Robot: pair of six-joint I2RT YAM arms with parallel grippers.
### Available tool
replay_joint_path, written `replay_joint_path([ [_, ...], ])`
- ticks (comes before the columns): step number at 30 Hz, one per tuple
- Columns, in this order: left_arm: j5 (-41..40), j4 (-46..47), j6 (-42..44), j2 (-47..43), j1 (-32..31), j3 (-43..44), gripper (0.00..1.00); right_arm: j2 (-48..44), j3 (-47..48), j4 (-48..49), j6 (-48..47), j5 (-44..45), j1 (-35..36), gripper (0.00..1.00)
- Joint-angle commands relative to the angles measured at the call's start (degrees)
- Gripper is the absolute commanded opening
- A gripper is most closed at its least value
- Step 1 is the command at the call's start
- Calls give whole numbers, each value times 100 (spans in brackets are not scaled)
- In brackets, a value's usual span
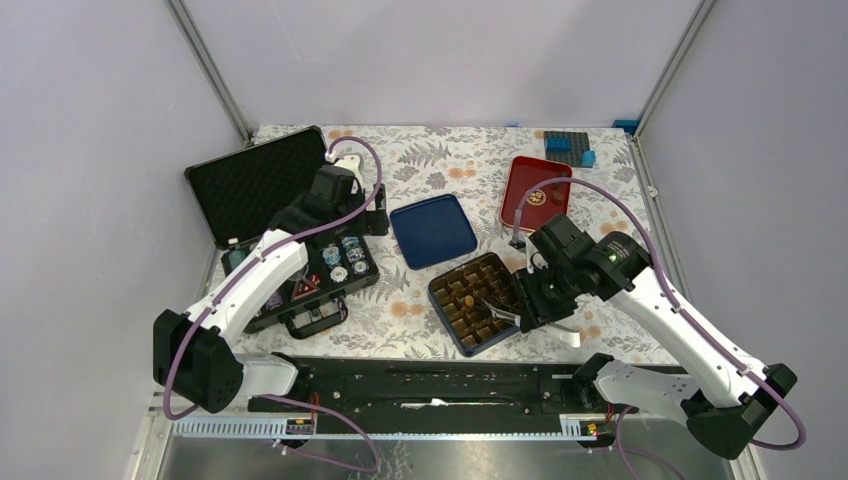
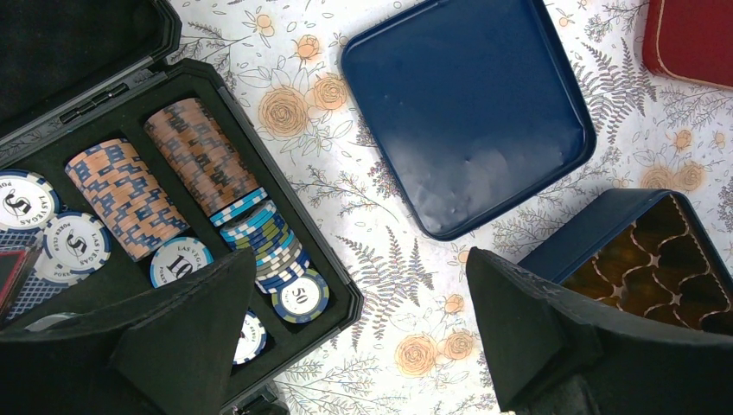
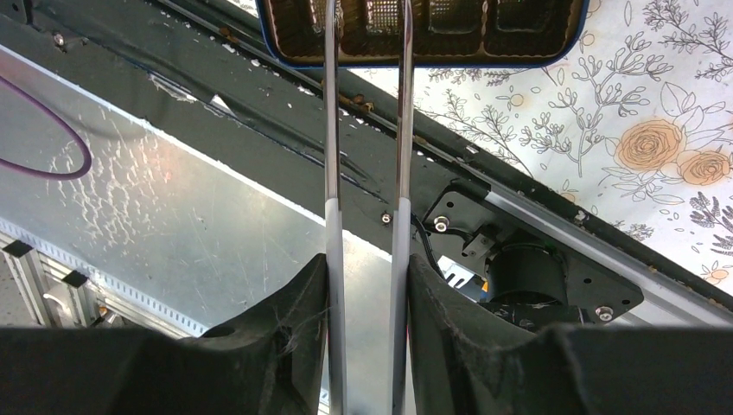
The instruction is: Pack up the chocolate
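Two grippers | right gripper [image 3: 366, 268] clamped on metal tongs [image 3: 330, 130], tips over grid box [image 1: 446, 322] mid-table [image 1: 420, 330], load hidden | left gripper [image 2: 360, 259] wide open, empty, above poker case [image 2: 285, 194] | gold emblem in red tray [image 1: 520, 172] toward far right corner | step: placing, I reckon | next needs a free cell

One each: blue box [image 2: 596, 233], blue lid [image 1: 432, 230], red tray [image 1: 520, 178], chip case [image 1: 255, 185], tongs [image 3: 330, 130].

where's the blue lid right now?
Top view: the blue lid lies flat mid-table, between the poker chip case on its left and the open chocolate box just below-right of it.
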Motion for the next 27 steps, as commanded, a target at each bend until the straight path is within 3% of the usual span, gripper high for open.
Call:
replay_joint_path([
  [1, -4, 141, -82, -28, 17, 168, 99, -13, 122, -72, -65, -194, 144, 24],
  [8, -3, 141, -77, -50, 17, 147, 99, 53, 77, 33, -55, -142, 208, 28],
  [15, -21, 141, -64, -98, 17, 80, 99, 173, 56, 147, -89, -120, 245, 44],
  [21, -30, 145, -64, -82, 19, 78, 99, 218, 81, 176, -87, -59, 272, 49],
  [24, -30, 147, -64, -49, 17, 84, 99, 201, 95, 206, -79, -21, 277, 45],
  [27, -8, 149, -64, -30, 17, 89, 99, 134, 229, 242, -31, 172, 277, 28],
])
